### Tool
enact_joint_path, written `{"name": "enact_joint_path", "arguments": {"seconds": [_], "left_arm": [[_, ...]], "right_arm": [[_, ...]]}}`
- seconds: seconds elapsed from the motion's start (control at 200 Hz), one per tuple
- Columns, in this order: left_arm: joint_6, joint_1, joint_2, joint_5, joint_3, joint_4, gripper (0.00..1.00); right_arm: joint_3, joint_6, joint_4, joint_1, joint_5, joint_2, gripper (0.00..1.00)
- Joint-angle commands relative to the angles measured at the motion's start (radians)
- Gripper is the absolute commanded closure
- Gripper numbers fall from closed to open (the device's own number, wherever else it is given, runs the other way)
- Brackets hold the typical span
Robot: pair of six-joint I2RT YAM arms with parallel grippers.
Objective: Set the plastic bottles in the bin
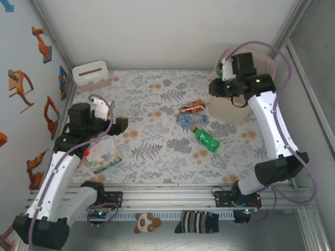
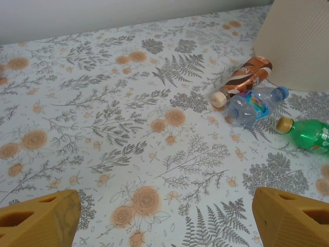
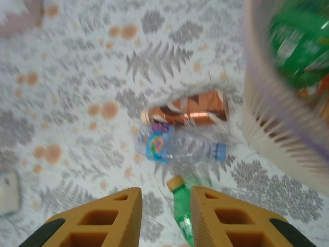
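Between picks, by my reading. Right gripper (image 3: 165, 196) by the bin (image 1: 230, 112) rim, jaws narrow, empty. Left gripper (image 2: 164, 199) jaws wide, empty. Green bottle (image 1: 205, 137), clear bottle (image 1: 191, 120) and brown bottle (image 1: 191, 107) lie on the worktop beside the bin — next: descend, open, straddle one.

Robot lab cell: aluminium frame (image 1: 167, 194), white panels (image 1: 167, 31) (floral tablecloth (image 1: 152, 141)).

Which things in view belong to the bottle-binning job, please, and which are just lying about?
Job: brown bottle, clear bottle, green bottle, bin.
Lying about: white slotted box, dotted packet, teddy bear toy, striped sock.
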Motion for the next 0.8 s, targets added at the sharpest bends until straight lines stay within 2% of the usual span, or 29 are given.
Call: {"name": "enact_joint_path", "arguments": {"seconds": [0.0, 0.17, 0.401, 0.796], "left_arm": [[0.011, 0.005, -0.002, 0.023, 0.01, 0.005, 0.14], [0.012, 0.004, 0.002, 0.021, 0.011, 0.004, 0.14], [0.011, 0.005, 0.002, 0.018, 0.01, 0.003, 0.14], [0.01, 0.004, 0.004, 0.019, 0.01, 0.003, 0.14]], "right_arm": [[-0.079, -0.082, -0.019, 0.074, 0.152, -0.017, 0.69], [-0.169, -0.148, -0.013, 0.224, 0.321, 0.036, 0.66], [-0.164, -0.144, -0.048, 0.349, 0.44, 0.217, 0.62], [-0.155, -0.146, -0.037, 0.411, 0.551, 0.433, 0.5]]}}
